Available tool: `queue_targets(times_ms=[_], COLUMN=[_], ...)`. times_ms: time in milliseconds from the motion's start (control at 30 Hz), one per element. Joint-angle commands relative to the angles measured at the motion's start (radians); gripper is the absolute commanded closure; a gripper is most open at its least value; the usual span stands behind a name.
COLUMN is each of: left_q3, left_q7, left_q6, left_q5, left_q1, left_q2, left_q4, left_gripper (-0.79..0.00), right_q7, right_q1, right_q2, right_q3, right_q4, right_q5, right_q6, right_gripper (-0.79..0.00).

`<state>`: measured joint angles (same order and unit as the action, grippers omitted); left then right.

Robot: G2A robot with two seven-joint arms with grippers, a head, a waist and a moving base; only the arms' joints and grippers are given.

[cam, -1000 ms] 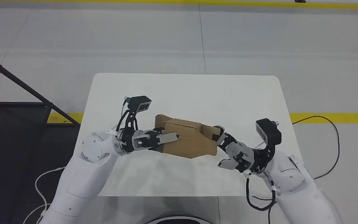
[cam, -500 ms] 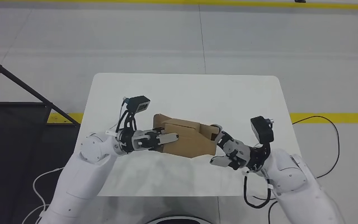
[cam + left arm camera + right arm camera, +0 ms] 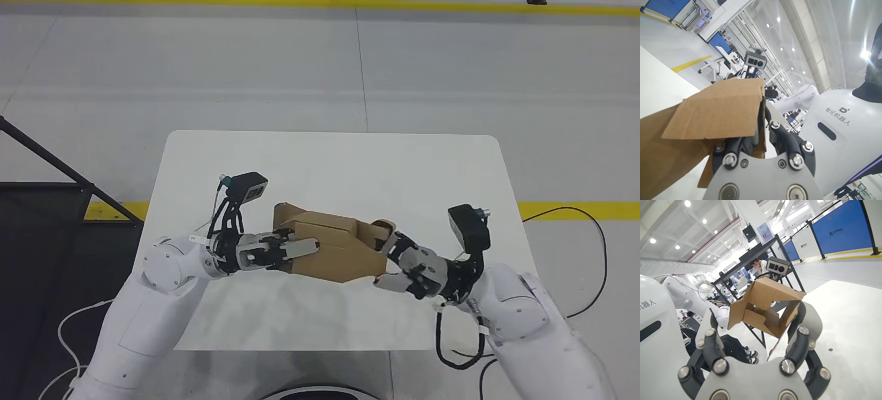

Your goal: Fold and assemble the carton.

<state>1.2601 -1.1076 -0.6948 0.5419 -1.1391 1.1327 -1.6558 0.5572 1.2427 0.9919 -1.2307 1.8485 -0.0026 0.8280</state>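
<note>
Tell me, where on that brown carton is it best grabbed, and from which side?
Probably by a thin wall at an open end, coming in end-on. The carton is a hollow sleeve on its side, so its bare cardboard edges suit a pinch. The left end effector pinches one end's wall; the open right end effector straddles the other's.

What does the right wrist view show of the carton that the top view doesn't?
The right wrist view looks into the open end of the carton: a hollow inside with an inner flap, and the right pincer open, its fingers either side of the near edge. The top view gives the layout: the carton stretched between both arms over the white table, with the left pincer shut on its other end. Both show the brown carton and the right pincer at its end.
</note>
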Motion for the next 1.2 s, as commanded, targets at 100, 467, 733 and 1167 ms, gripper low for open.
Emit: queue_targets(times_ms=[100,467,733,1167], left_q3=[-0.001,-0.003,0.000,-0.005], left_q7=[0.001,0.008,0.017,0.026], left_q6=[-0.002,-0.011,-0.028,-0.041], left_q5=[0.001,0.003,0.005,0.007], left_q1=[-0.001,-0.002,-0.005,-0.004], left_q2=[-0.002,-0.005,-0.008,-0.011], left_q4=[0.000,-0.003,-0.007,-0.014], left_gripper=[0.000,0.000,0.000,0.000], right_q7=[-0.003,0.000,-0.003,0.002], right_q1=[-0.002,-0.004,-0.005,0.000], right_q2=[0.001,0.003,0.005,0.010], right_q3=[0.001,0.009,0.014,0.040], right_q4=[-0.002,-0.010,-0.031,-0.045], right_q5=[0.002,0.032,0.054,0.068], right_q6=[0.003,0.022,0.043,0.049], right_gripper=[-0.360,-0.314,-0.317,-0.317])
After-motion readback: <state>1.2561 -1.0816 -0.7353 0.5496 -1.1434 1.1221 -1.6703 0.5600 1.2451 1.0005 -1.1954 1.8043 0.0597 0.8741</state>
